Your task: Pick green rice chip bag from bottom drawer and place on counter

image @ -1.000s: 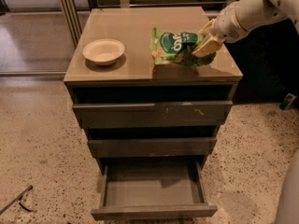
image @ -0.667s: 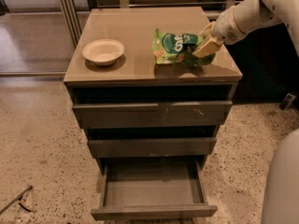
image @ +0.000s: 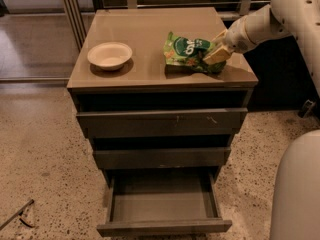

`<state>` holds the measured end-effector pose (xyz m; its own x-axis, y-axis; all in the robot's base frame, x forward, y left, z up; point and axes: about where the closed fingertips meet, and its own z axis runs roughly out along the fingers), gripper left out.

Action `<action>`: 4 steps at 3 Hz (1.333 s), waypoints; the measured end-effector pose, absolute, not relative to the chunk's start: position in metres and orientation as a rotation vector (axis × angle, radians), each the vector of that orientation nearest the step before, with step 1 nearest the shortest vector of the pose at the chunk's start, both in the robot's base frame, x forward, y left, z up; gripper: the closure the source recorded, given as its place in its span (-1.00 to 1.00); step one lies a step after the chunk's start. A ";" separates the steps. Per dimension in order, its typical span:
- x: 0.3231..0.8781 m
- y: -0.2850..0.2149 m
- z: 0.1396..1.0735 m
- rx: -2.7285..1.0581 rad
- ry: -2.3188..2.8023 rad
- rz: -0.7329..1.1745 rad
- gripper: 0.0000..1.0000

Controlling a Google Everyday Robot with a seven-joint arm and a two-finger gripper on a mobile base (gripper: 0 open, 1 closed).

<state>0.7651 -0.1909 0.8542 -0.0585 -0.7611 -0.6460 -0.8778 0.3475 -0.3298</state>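
On the counter [image: 150, 31] the bowl [image: 110, 55] sits left, the green rice chip bag [image: 186, 51] right, the gripper [image: 218, 54] at its right end; below, the bottom drawer [image: 162, 206] of 3 stands pulled out

One counter [image: 150, 29]. Three drawers [image: 161, 124] under it, the lowest being the bottom drawer [image: 162, 227]. One green rice chip bag [image: 186, 51]. One pale bowl [image: 110, 55]. One arm [image: 260, 24], one gripper [image: 216, 54], at the bag's right end above the counter. One thin dark rod [image: 16, 214] on the floor [image: 45, 149]
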 end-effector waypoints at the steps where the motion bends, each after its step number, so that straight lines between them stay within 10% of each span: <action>1: 0.765 -0.191 0.854 -1.441 1.841 0.192 0.62; 4: 0.765 -0.191 0.854 -1.441 1.841 0.192 -0.77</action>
<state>0.7651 -0.1909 0.8541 -0.0585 -0.7611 -0.6460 -0.8779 0.3474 -0.3297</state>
